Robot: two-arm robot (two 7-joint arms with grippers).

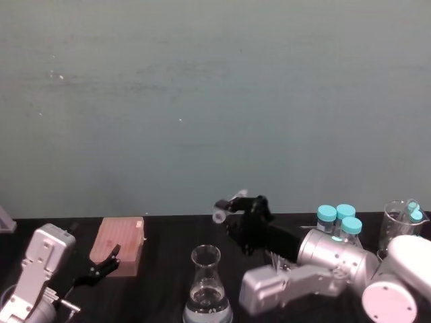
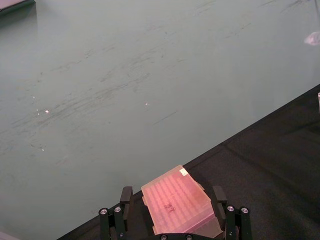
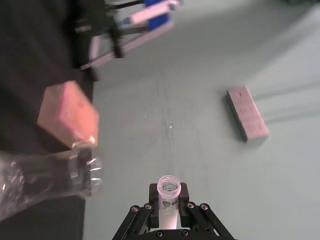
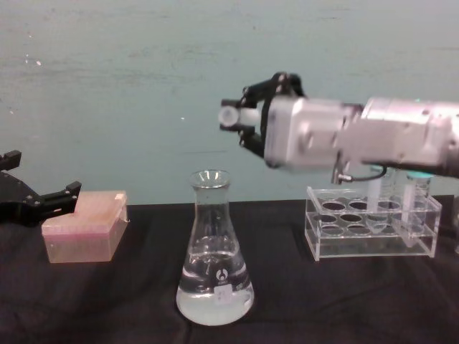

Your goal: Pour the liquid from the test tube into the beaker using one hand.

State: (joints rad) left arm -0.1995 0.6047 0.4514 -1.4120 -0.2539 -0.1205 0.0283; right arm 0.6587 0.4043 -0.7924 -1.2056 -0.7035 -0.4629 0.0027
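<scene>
Jaws clamped on the test tube (image 4: 229,115), our right gripper (image 4: 247,116) holds it sideways above the beaker (image 4: 214,251), left gripper (image 2: 172,202) idle, open; misaligned, we'd spill past the neck.

Small white round logo seen on the beaker (image 4: 215,276), white label stuck just below it, lettering not legible, dark print seen on the test tube (image 3: 169,196), too small to be read, faint marks on the pink box (image 2: 177,205) lid, undecipherable
</scene>
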